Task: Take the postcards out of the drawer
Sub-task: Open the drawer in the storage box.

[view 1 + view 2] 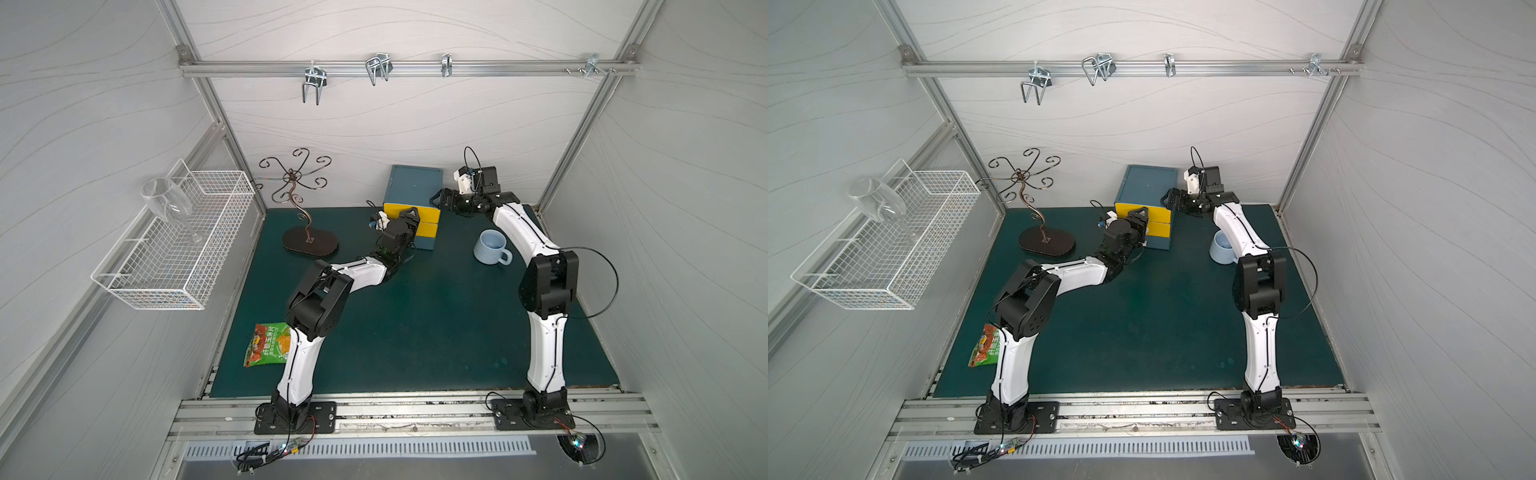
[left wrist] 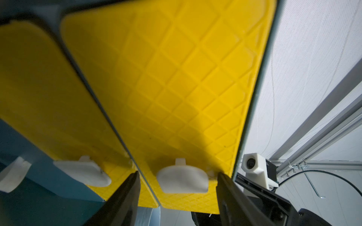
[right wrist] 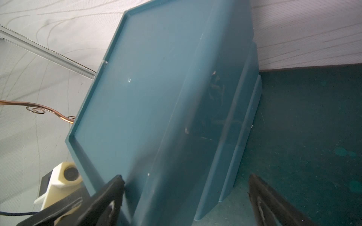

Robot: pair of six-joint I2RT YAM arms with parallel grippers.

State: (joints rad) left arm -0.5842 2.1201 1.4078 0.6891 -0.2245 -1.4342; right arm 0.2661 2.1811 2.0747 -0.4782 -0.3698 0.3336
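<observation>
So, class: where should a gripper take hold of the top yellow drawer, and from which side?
Grip its white handle, coming straight at the drawer front: the tab juts out from the flat face, and the left gripper has its open jaws either side of it.

On the counter (image 1: 436,332) there is one blue drawer cabinet (image 1: 415,183) with two yellow drawer fronts (image 1: 430,214), one pale blue mug (image 1: 490,247), one snack packet (image 1: 268,345) and one metal scroll stand (image 1: 309,243). The side wall carries one wire basket (image 1: 216,195) holding one wine glass (image 1: 166,201). Four metal hooks (image 1: 312,85) hang on the one rail (image 1: 498,66). Two robot arms (image 1: 299,357) are present.
</observation>
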